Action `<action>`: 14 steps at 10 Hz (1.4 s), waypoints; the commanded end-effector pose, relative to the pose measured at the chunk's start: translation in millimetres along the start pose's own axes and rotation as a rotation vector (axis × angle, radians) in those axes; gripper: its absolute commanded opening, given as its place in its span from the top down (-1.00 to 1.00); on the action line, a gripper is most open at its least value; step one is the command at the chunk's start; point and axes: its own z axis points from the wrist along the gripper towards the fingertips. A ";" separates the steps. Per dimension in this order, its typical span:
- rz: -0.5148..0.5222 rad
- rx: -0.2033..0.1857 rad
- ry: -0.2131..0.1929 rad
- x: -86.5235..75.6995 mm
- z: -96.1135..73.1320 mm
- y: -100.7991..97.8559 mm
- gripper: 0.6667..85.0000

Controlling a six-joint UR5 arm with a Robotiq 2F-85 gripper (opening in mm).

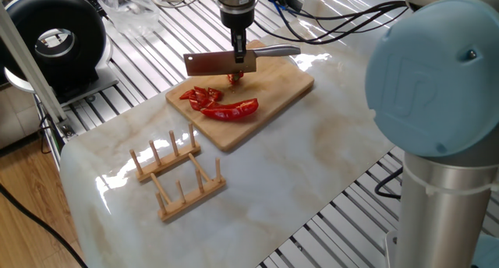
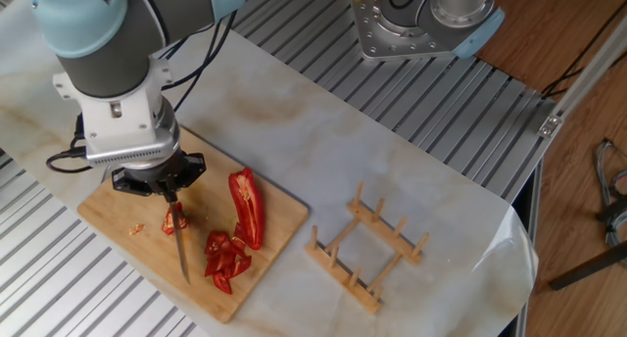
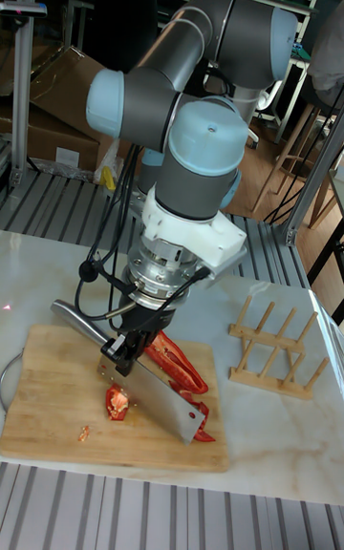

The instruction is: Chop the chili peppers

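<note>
My gripper [image 1: 240, 53] [image 2: 167, 191] [image 3: 129, 344] is shut on a knife, whose wide blade [image 1: 210, 62] [image 2: 181, 251] [image 3: 162, 399] hangs edge-down just over the wooden cutting board [image 1: 273, 93] [image 2: 113, 212] [image 3: 43, 388]. A small red chili piece [image 1: 234, 77] [image 2: 173, 221] [image 3: 118, 402] lies right beside the blade. One long chili pepper half [image 1: 232, 110] [image 2: 247, 208] [image 3: 177, 359] lies whole on the board. Several chopped chili bits [image 1: 200, 95] [image 2: 223, 257] are heaped at its end. A tiny red scrap [image 2: 136, 228] [image 3: 84, 433] lies apart.
A wooden peg rack [image 1: 175, 174] [image 2: 367, 251] [image 3: 272, 345] stands on the marble sheet beside the board. A black round device [image 1: 54, 38] sits at the table's far left corner. Cables [image 1: 327, 19] run behind the board.
</note>
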 end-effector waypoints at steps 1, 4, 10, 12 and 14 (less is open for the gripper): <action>-0.009 -0.007 -0.013 -3.7 1.5 -0.4 0.98; -0.055 -0.031 -0.016 -4.9 2.9 5.2 0.98; -0.084 -0.025 -0.016 0.2 8.6 3.3 0.98; -0.056 -0.015 -0.023 -1.0 6.4 1.7 0.98; -0.047 -0.003 -0.021 -0.7 6.8 -1.7 0.98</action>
